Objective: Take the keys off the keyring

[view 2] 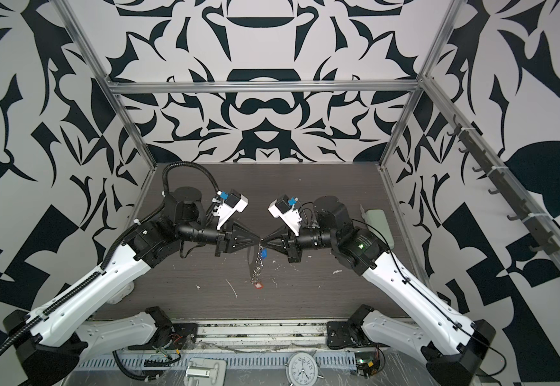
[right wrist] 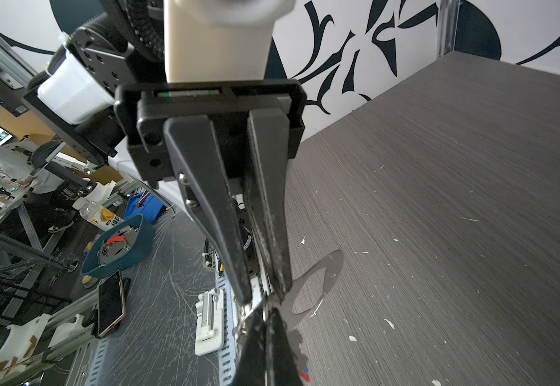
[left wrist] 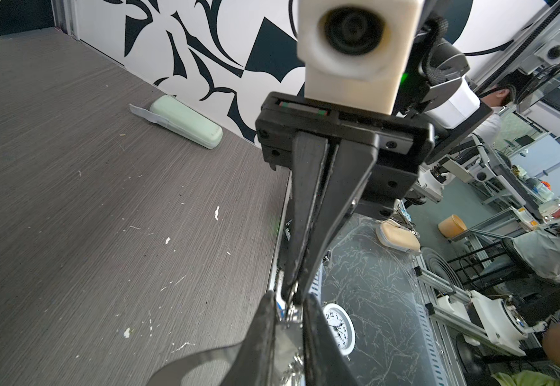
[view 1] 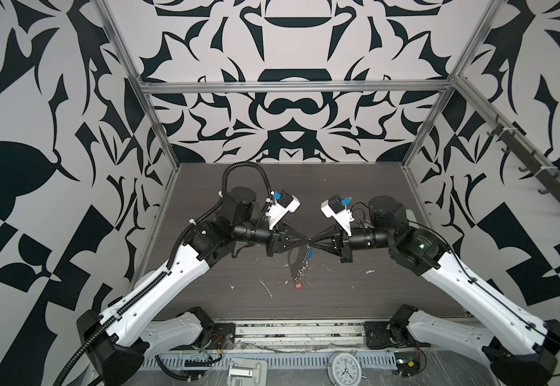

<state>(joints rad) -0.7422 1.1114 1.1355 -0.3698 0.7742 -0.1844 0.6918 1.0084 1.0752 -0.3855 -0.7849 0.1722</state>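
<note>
Left hand (view 1: pixel 306 239), right hand (view 1: pixel 312 241); keyring (view 1: pixel 302 267) vertical below

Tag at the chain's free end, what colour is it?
Red tag, best seen in a top view.

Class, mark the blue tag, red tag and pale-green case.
Blue tag (view 1: pixel 310 255), in a top view, its middle.
Red tag (view 1: pixel 298 286), in a top view, its middle.
Pale-green case (left wrist: pixel 186 122), left wrist view, its top.

Table (view 2: pixel 205 200) is dark grey woodgrain. Pale-green case (view 2: pixel 377 219) lies at roughly 3 o'clock by the edge, white scraps (view 2: pixel 232 289) scattered toward 6 o'clock.
</note>
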